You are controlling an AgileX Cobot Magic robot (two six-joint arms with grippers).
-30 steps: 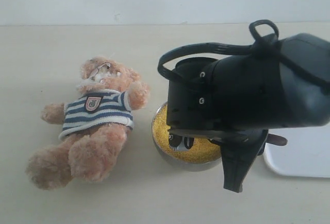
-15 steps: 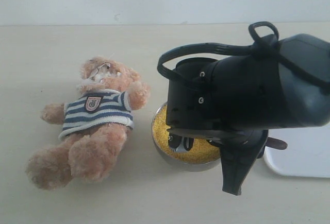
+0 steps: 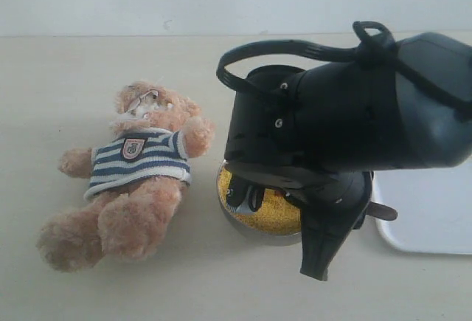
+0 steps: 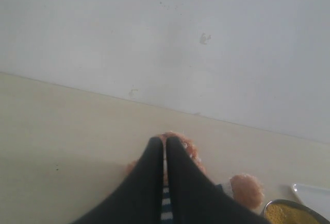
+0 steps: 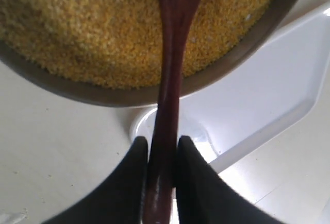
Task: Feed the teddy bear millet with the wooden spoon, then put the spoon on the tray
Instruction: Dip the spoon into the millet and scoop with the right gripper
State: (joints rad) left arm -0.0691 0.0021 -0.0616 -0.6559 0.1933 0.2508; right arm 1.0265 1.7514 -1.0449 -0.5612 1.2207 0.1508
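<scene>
In the exterior view, the teddy bear (image 3: 133,181) lies on its back on the pale, smooth table (image 3: 74,70). Its fur is fluffy and light brown. The shirt has navy and white stripes, and the small shield-shaped badge (image 3: 133,147) on the chest is too small to read. Just beside the bear stands a round metal bowl (image 3: 254,232) with fine yellow millet (image 3: 276,216). The glossy black right arm (image 3: 346,122) hangs over the bowl and hides much of it. A dark end of the wooden spoon (image 3: 381,212) comes out on the side of the flat white tray (image 3: 435,225), which has rounded corners.

In the left wrist view, the left gripper (image 4: 165,141) has its two black fingers pressed together with nothing between them, above the bear's head.

In the right wrist view, the right gripper (image 5: 160,144) pinches the thin reddish-brown handle. The spoon's round end lies in the grains, and the handle crosses the bowl's rim above the tray's corner.
</scene>
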